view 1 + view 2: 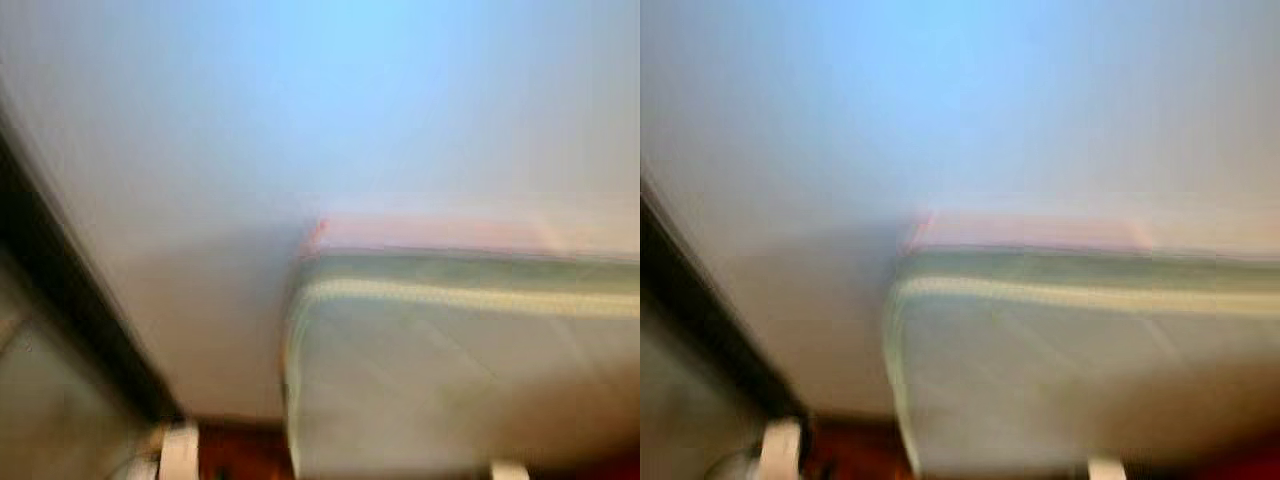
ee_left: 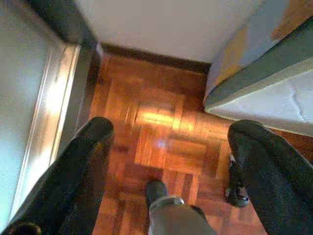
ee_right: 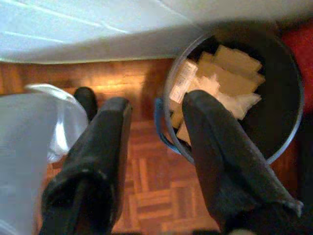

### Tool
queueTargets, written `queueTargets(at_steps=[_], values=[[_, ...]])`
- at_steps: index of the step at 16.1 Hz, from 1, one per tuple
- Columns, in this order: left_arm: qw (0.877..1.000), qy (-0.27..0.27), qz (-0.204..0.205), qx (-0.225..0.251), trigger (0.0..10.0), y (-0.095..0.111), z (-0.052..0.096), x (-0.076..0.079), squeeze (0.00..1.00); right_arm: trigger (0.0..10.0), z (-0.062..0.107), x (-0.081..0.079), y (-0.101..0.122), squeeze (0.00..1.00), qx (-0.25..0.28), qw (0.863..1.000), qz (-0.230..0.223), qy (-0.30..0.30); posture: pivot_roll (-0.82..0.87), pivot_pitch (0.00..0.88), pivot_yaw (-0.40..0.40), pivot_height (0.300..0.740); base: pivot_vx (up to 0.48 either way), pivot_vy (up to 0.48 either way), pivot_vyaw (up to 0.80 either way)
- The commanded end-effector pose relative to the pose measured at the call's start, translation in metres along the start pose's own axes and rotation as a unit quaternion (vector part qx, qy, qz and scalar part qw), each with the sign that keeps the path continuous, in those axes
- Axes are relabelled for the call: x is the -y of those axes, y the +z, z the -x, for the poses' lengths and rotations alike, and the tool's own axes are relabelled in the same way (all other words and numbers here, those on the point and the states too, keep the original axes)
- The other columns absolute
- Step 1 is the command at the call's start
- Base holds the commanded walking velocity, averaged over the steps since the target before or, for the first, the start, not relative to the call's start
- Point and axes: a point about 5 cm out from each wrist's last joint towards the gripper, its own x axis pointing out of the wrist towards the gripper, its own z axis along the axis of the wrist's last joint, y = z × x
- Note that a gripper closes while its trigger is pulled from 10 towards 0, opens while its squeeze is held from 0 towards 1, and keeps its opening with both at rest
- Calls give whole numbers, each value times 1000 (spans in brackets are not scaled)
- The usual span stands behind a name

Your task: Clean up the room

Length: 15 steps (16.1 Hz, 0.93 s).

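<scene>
The eye views are blurred and show a pale wall and the corner of a white mattress with a green edge band. My left gripper hangs open over parquet floor, with nothing between its fingers. My right gripper is open and empty too, low over the floor. Just beyond its fingertips stands a round dark bin holding cardboard and paper scraps. A clear plastic container lies beside one right finger.
A dark baseboard runs under the wall. A pale panel with a dark frame stands beside the left arm. The mattress corner overhangs the floor. A small dark object sits under it.
</scene>
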Motion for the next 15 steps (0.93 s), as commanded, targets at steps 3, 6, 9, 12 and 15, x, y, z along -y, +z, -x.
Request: queueTargets(at_steps=[3,6,9,12,15], values=[[994,11,-82,-76,10000,-12,7,-38,0,10000,-8,-29,21,0,-21,995,-77,57,34,0,32,740,0,0,-783],[992,14,-85,-87,10000,-17,9,-41,0,10000,-8,-30,21,0,-21,995,-81,59,37,0,36,740,0,0,-781],[992,22,-81,-96,10000,-22,12,-47,0,10000,-8,-30,21,0,-22,995,-77,61,43,0,33,740,0,0,-783],[991,26,-78,-102,10000,-28,16,-53,0,10000,-8,-30,22,0,-21,995,-73,62,43,0,29,740,0,0,-783],[992,33,-67,-103,10000,-30,18,-58,0,10000,-8,-28,22,0,-19,996,-72,57,49,0,23,740,0,0,0]])
